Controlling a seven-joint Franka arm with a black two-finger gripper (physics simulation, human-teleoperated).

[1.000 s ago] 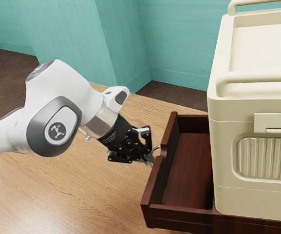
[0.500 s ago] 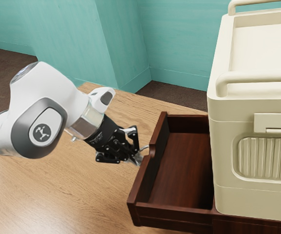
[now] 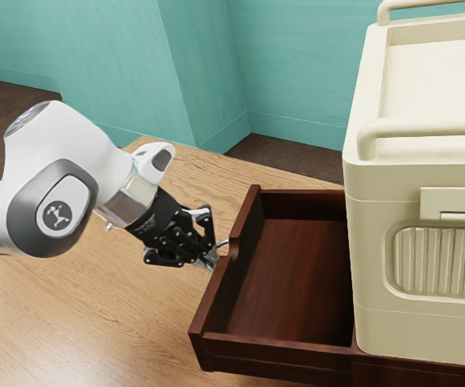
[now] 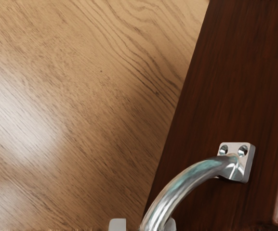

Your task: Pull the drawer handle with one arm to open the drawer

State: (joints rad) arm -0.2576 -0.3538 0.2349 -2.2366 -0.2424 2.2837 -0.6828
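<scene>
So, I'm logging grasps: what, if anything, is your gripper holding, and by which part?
My gripper is at the curved bar of the drawer handle, but whether it is gripped cannot be told.

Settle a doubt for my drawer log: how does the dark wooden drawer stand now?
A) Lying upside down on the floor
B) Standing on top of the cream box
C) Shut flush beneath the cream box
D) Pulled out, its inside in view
D: the dark wooden drawer juts out past the cream box, its inner floor visible from above, with the gripper at its curved metal handle.
</scene>
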